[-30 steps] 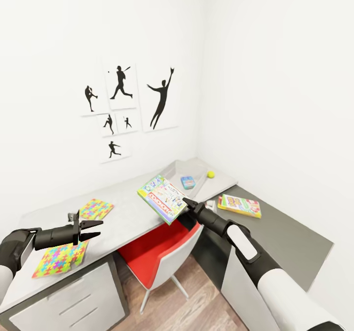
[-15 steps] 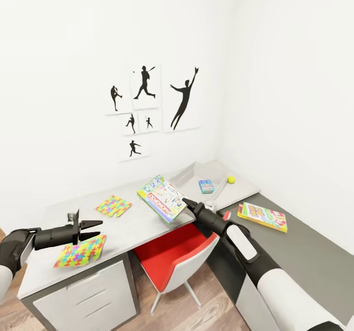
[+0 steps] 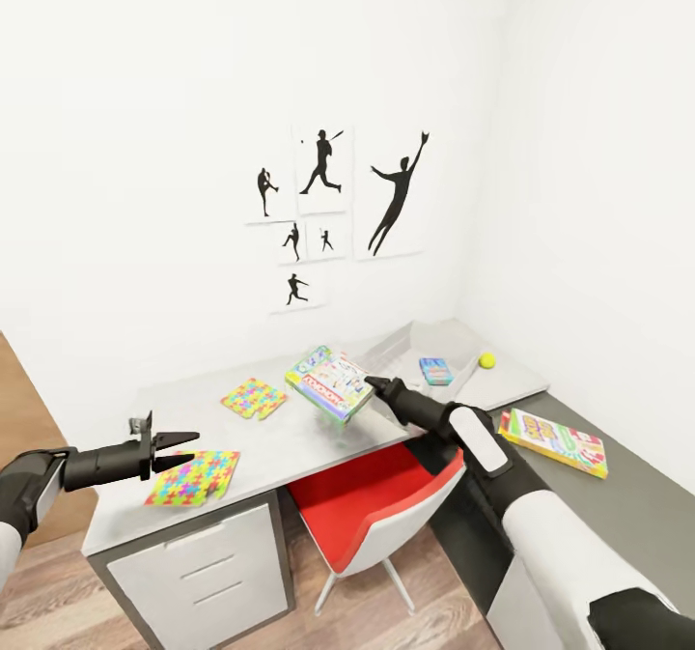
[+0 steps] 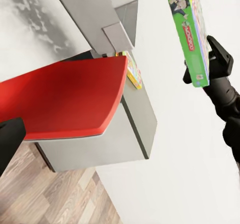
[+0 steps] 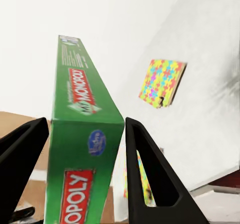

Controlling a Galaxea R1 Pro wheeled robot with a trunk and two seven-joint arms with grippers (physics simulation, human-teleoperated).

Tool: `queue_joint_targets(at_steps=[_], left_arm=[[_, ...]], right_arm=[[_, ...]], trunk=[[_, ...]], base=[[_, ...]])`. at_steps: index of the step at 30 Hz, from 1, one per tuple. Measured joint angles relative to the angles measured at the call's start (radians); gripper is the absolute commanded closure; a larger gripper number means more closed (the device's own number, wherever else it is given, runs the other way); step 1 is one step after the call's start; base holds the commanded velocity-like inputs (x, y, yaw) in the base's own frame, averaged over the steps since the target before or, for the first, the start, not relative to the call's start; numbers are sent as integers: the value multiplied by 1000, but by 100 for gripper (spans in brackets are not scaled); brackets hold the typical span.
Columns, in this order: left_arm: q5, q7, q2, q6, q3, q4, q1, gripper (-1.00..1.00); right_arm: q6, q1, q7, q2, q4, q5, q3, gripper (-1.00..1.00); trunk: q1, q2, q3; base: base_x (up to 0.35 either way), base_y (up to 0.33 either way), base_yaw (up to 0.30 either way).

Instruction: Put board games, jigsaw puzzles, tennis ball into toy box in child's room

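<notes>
Monopoly board game (image 3: 329, 382), its edges green, is clamped at one end between the two black fingers of our right claw (image 3: 371, 383), held tilted in the air above the white surface (image 3: 290, 438); through the right wrist view we see the box's narrow green edge (image 5: 82, 134) squeezed between the fingers. Our left claw (image 3: 185, 447) hangs off the surface's near left end with its prongs slightly parted and nothing between them.

On the surface lie two jigsaw puzzles, one (image 3: 195, 477) just beside our left claw and one (image 3: 254, 398) farther back near the wall. At the far right end sits the light-grey toy box (image 3: 405, 349), a shallow tray with sloping sides, with a small blue box (image 3: 436, 371) inside it and the yellow-green tennis ball (image 3: 486, 360) just beside it. A yellow-red board game (image 3: 552, 441) lies flat on the low cabinet with a dark grey top (image 3: 637, 476) along the right wall.

We see a red-seated chair (image 3: 372, 500) tucked under the surface, pale grey drawer fronts (image 3: 208, 563), a wood-plank floor, and black silhouette prints of athletes (image 3: 338, 206) on the white wall.
</notes>
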State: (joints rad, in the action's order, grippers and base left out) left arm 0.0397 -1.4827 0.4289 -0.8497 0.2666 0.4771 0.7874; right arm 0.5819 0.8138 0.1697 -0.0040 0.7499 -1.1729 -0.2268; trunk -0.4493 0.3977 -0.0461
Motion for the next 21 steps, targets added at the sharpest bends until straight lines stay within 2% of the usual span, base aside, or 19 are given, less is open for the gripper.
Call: queue_joint_targets(at_steps=[3, 4, 5, 11, 14, 17, 21], left_arm=[[0, -4, 2, 1, 1, 0, 0, -100], [0, -4, 3, 2, 1, 0, 0, -100], [0, -5, 3, 2, 1, 0, 0, -100], [-1, -7, 5, 6, 1, 0, -1, -100], [-1, -8, 5, 7, 2, 0, -1, -100], [-1, -9, 6, 7, 2, 0, -2, -100], [-1, -10, 6, 7, 2, 0, -2, -100]], right_arm=[[69, 61, -37, -1, 2, -1, 49, 100], [91, 85, -61, -1, 4, 9, 65, 100], [112, 111, -93, -1, 6, 2, 77, 100], [195, 218, -251, -2, 3, 16, 129, 100], [246, 256, -295, -5, -3, 14, 159, 100], [303, 276, -320, -47, -31, 26, 189, 100], [329, 280, -316, -96, -58, 19, 195, 100]], trunk=[[0, 0, 0], [0, 0, 0], [0, 0, 0], [0, 0, 0], [0, 0, 0], [0, 0, 0], [0, 0, 0]], base=[[0, 0, 12], [0, 0, 5], [0, 0, 4], [0, -22, 1], [17, -186, 0], [77, -124, 0], [88, -37, 0]])
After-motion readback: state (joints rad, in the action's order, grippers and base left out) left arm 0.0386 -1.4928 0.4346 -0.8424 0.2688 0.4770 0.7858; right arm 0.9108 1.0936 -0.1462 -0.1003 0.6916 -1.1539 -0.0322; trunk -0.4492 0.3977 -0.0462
